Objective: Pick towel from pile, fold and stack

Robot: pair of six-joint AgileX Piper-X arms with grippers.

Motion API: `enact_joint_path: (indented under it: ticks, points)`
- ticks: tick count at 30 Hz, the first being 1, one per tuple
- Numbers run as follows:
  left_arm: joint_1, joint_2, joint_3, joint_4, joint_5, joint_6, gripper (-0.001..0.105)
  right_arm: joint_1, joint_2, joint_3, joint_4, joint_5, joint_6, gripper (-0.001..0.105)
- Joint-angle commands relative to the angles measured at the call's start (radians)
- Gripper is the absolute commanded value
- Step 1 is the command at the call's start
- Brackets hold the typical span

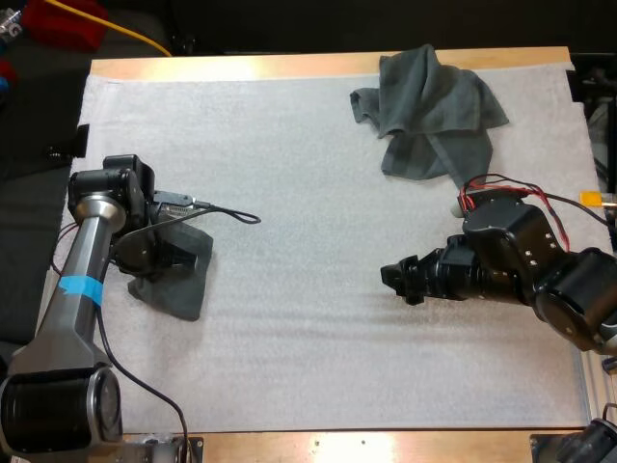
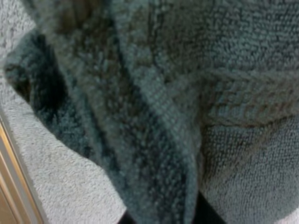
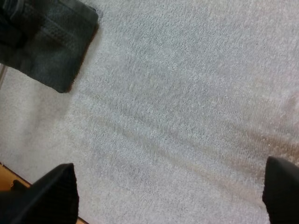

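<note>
grey-green folded towel [image 1: 183, 285] in left fingers [image 2: 206, 215], right fingers [image 3: 50, 196] apart

folded towel [image 1: 183, 287]: dark grey-green, woven band | crumpled towel [image 1: 434, 111]: grey-green | mat [image 1: 308, 174]: white

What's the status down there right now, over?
Left gripper on the folded towel, left side of the mat. Right gripper open over bare mat. Crumpled towel at far right. Nothing in the way.

Towel [image 2: 177, 93] bunched close-up, w/ mat [image 2: 51, 186] beside.
</note>
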State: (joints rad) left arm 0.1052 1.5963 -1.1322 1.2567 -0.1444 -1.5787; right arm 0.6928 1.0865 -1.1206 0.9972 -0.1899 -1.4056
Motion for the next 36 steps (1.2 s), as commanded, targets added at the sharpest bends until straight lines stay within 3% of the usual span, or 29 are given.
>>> enact_joint_path:
  ticks: [1,6,15,19,21,22,23,26,30,33,35,36]
  points:
    - [0.000,-0.005,-0.005,0.000,-0.025,-0.009,0.000,0.000,-0.002,-0.004,-0.007,-0.008,-0.005,0.078]
    - [0.000,-0.005,-0.005,0.000,-0.089,-0.009,0.000,0.000,-0.002,-0.004,-0.007,-0.008,-0.005,0.078]
    - [0.000,-0.005,-0.005,0.002,-0.091,-0.009,0.004,0.000,-0.002,-0.004,-0.007,-0.008,-0.005,0.078]
    - [0.000,-0.005,-0.005,0.001,-0.091,-0.009,0.032,0.000,-0.002,-0.004,-0.007,-0.008,-0.005,0.078]
    - [0.000,-0.005,-0.005,-0.003,-0.094,-0.010,0.061,0.000,-0.002,-0.004,-0.007,-0.008,-0.005,0.078]
    - [0.000,-0.005,-0.005,-0.006,-0.102,-0.013,0.072,0.000,-0.002,-0.004,-0.007,-0.008,-0.005,0.078]
    - [0.000,-0.005,-0.005,-0.008,-0.118,-0.017,0.075,0.000,-0.002,-0.004,-0.007,-0.008,-0.005,0.078]
    - [0.001,-0.005,-0.005,-0.016,-0.183,-0.018,0.067,0.000,-0.002,-0.004,-0.007,-0.008,-0.005,0.078]
    - [0.015,-0.005,-0.005,-0.022,-0.268,-0.036,0.068,0.000,-0.002,-0.004,-0.007,-0.008,-0.005,0.078]
    - [0.026,-0.005,-0.005,-0.019,-0.261,-0.058,0.068,0.000,-0.002,-0.004,-0.007,-0.008,-0.005,0.078]
    - [0.026,-0.005,-0.005,-0.018,-0.213,-0.064,0.068,0.000,-0.002,-0.004,-0.007,-0.008,-0.005,0.078]
    - [0.026,-0.005,-0.005,-0.019,-0.146,-0.064,0.068,0.000,-0.002,-0.004,-0.007,-0.008,-0.005,0.078]
